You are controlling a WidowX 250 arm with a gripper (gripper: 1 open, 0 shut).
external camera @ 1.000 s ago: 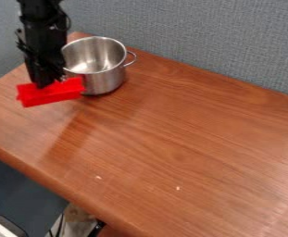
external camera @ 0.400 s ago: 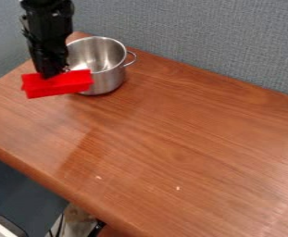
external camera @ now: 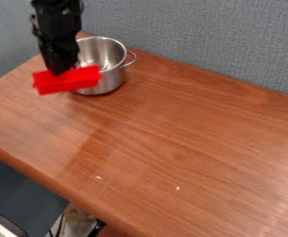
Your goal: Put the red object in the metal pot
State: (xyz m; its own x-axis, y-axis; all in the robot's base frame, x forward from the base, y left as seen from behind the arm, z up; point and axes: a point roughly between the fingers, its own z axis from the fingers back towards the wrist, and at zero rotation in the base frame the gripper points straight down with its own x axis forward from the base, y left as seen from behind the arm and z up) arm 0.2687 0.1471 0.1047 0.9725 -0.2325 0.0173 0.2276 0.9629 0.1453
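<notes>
I see the gripper [external camera: 59,70] pointing straight down near the table's [external camera: 171,139] far left corner, its jaws clamped on the red object [external camera: 67,81] — the bar hangs level, clear of the wood, in front of the metal pot's [external camera: 99,63] near wall and overlapping it from my view. The pot stands upright near the far edge, one side handle showing on its right. I can't tell whether the bar touches the pot.

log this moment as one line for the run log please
phase: carrying | tool: shut on red object, pointing down | red object: off the table, in front of metal pot | pot: empty, upright | placed: not yet
</notes>
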